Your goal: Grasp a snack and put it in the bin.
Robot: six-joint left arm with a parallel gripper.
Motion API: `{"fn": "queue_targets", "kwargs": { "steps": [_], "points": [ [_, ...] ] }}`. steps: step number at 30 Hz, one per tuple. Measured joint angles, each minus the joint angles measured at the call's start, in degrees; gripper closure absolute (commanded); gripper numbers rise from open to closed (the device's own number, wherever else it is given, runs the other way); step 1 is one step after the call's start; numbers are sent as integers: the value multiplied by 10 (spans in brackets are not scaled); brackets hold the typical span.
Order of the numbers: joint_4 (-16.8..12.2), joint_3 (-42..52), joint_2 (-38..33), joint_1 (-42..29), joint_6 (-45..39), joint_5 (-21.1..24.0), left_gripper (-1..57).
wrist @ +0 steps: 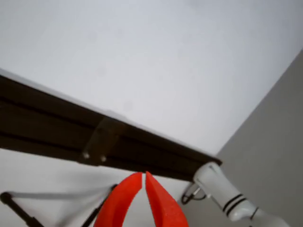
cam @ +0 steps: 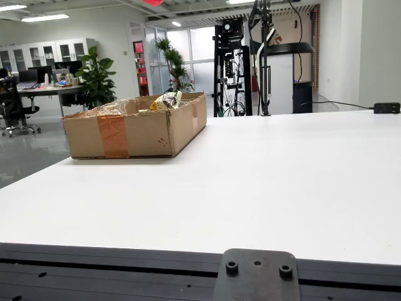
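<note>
In the view from the side, a shallow cardboard box (cam: pixel 135 128) stands on the white table (cam: pixel 282 182) at the far left. Crinkled clear wrapping and a yellow-and-white snack packet (cam: pixel 166 100) show above the box's rim. A small red shape (cam: pixel 153 2) at the top edge of that view may be my gripper's tip. In the view that rides on the gripper, my gripper (wrist: pixel 144 176) hangs high over the table's dark edge rail (wrist: pixel 57 127). Its two red fingers (wrist: pixel 120 201) meet at the tips, shut, with nothing between them. No snack shows in this view.
A metal bracket (cam: pixel 257 276) sits on the table's near rail in the side view. A black stand (cam: pixel 263 56) with cables rises behind the table, and a black adapter (cam: pixel 386 108) lies at the far right. A white pole (wrist: pixel 227 196) shows below the rail in the gripper's view.
</note>
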Motion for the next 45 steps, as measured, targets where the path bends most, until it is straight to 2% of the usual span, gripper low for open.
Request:
{"fn": "queue_targets", "kwargs": {
  "steps": [23, 45],
  "points": [
    [4, -3, -1, 101, 31, -14, 561],
    [3, -3, 0, 32, 31, -13, 561]
  ]
}}
